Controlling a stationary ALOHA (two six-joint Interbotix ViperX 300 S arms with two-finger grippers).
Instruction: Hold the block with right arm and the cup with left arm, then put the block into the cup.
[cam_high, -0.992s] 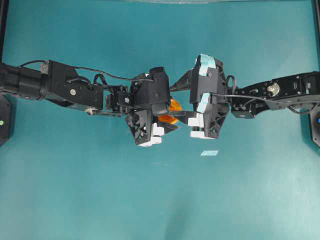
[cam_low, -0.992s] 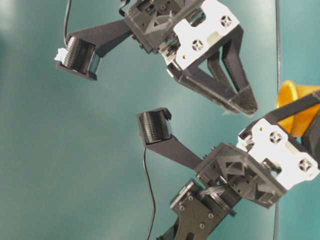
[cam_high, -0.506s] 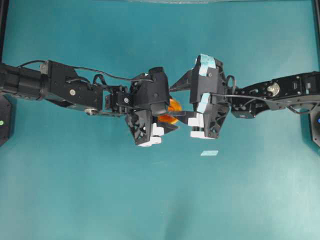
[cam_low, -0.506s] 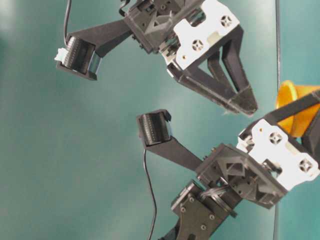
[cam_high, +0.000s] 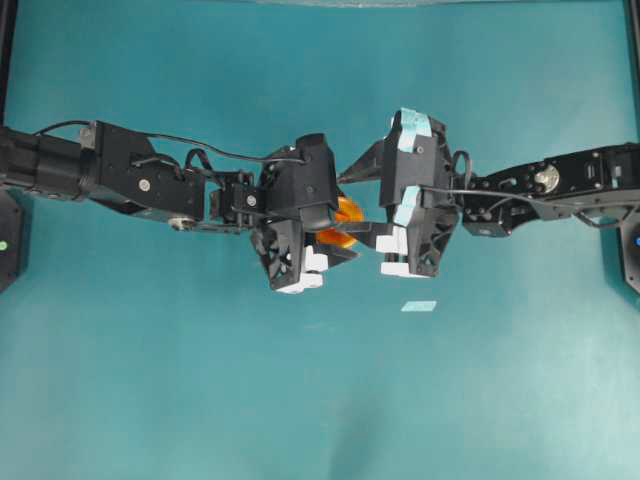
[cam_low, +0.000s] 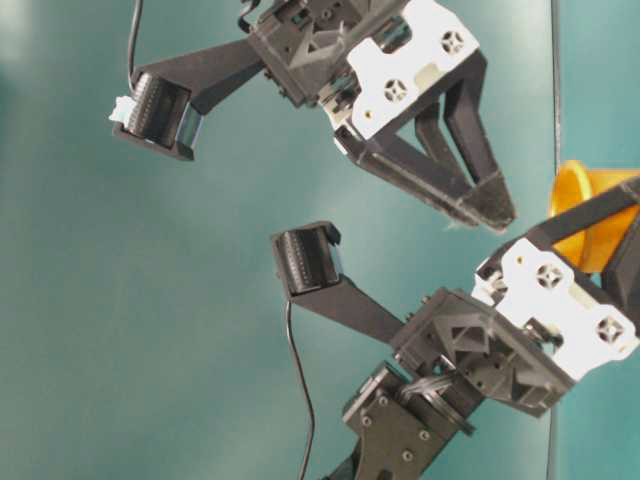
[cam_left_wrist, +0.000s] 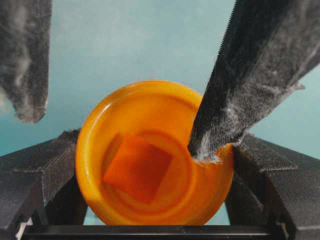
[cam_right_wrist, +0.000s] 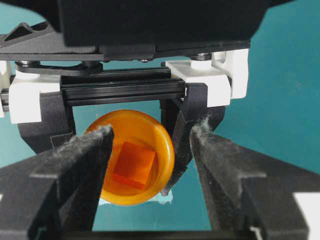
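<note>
Table (cam_high: 320, 400): one teal surface fills the overhead frame; its edges are cut off.
Left arm (cam_high: 140, 180): one, reaching in from the left edge, level; its base is cropped.
Right arm (cam_high: 560, 190): one, blue-taped, entering from the right edge, wrist rolled sideways.
Left gripper (cam_left_wrist: 155, 220): grasping the cup by its sides, at frame centre.
Right gripper (cam_right_wrist: 150, 150): released, jaws spread wide in front of the cup mouth, holding nothing.
Cup (cam_left_wrist: 150, 150): one, orange, mostly hidden beneath the grippers from overhead.
Tape piece (cam_high: 419, 306): one, pale, lower right of centre.
Block (cam_left_wrist: 137, 167): one, lying inside the cup on its bottom.
</note>
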